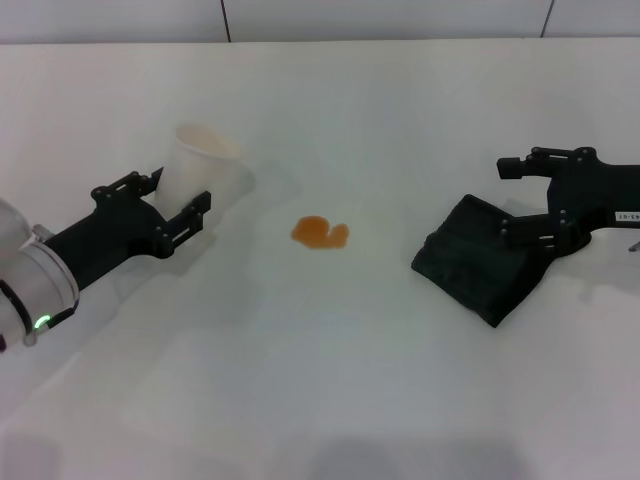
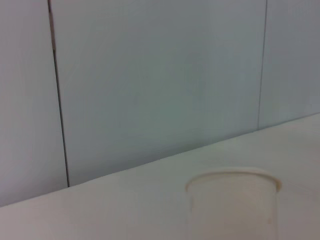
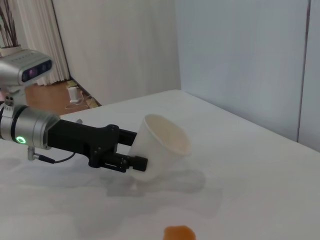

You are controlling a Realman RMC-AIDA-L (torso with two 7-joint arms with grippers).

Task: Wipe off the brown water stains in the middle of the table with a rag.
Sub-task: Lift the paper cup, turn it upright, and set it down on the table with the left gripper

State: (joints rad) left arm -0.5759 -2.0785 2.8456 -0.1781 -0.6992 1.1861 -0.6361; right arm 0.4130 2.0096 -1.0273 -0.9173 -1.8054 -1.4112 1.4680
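on the left the left gripper [image 1: 178, 203] is clamped on a tilted white cup [image 1: 203, 168]; the brown water stains [image 1: 320, 233] sit mid-table [image 1: 320, 400]; at right the right gripper [image 1: 545, 200] hangs open over the rag [image 1: 482, 258]

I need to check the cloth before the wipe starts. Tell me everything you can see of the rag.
The rag is a dark green-black soft cloth, folded and a little rumpled, roughly square. It lies on the white table on the robot's right, apart from the brown water stains. The right gripper hangs over its far edge.
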